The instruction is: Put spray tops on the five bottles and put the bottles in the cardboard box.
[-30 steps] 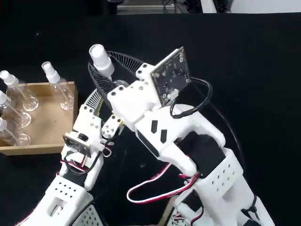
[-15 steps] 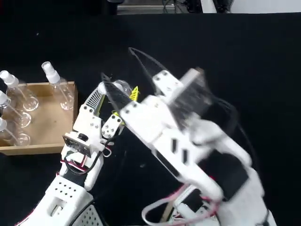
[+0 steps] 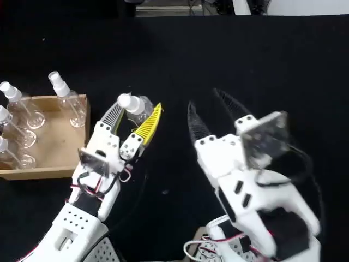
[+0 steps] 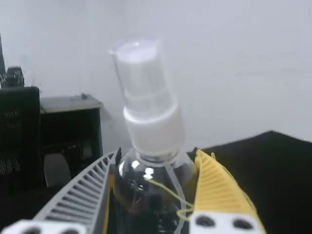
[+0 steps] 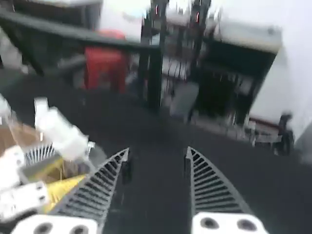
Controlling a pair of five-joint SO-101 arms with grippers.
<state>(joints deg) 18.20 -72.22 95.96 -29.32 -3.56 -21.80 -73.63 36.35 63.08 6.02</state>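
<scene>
1. The cardboard box [image 3: 57, 143] sits at the left edge of the black table [image 3: 283, 54]. Its far and right walls and part of its brown floor are in sight in the high view.
2. Four clear bottles stand inside the box, each with a white spray top on. One bottle [image 3: 74, 112] is by the right wall. The other three line the left side: one at the far corner [image 3: 22, 109], one in the middle [image 3: 12, 130] and one nearest the front [image 3: 13, 155].
3. Just right of the box's right wall, and outside the box, the left gripper [image 3: 139, 103] clamps the fifth bottle [image 3: 143, 107]. Its grey finger [image 3: 112, 113] presses one side of the clear body and its yellow finger [image 3: 150, 123] the other.
4. The left wrist view shows the same grip up close. The left gripper [image 4: 156, 157] is closed on the rounded shoulder of the fifth bottle [image 4: 146, 183]. The white spray top [image 4: 146, 105] sits on the neck and stands well clear of the fingertips.
5. Further right, the right gripper [image 3: 203, 98] hangs over bare table with its two dark ribbed fingers spread apart and nothing between them.
6. The right wrist view shows the right gripper [image 5: 157, 153] with the same wide gap. Farther off it shows the spray top [image 5: 58, 129] of the held bottle and a strip of the cardboard box [image 5: 9, 134].
</scene>
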